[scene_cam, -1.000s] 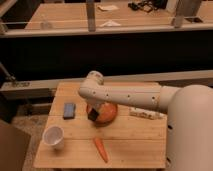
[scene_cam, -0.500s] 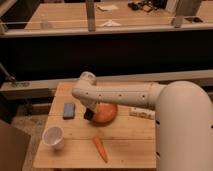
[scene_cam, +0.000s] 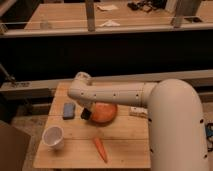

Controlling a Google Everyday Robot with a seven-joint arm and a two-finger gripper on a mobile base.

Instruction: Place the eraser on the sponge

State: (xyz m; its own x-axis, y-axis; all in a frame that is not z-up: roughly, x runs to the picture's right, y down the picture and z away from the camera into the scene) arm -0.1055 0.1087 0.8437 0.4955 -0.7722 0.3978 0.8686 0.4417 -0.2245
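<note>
We guess the small matte black eraser block point(scene_cam: 85, 115) is light and stiff, best pinched on its long sides; the gripper point(scene_cam: 88, 110), at 3 o'clock from the flat blue-grey sponge pad point(scene_cam: 68, 110), hides its grip from us.

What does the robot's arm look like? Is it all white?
Mostly! The thick white arm is a smooth, rounded tube with a row of small dark dots along its side. Its dark gripper peeks out underneath, beside the round orange bowl.

On the wooden table point(scene_cam: 127, 136) — white cup point(scene_cam: 53, 137) front-left, carrot point(scene_cam: 100, 149) lying front-centre, orange bowl point(scene_cam: 103, 113) mid-table — white patterned box point(scene_cam: 138, 111) just right of it.
</note>
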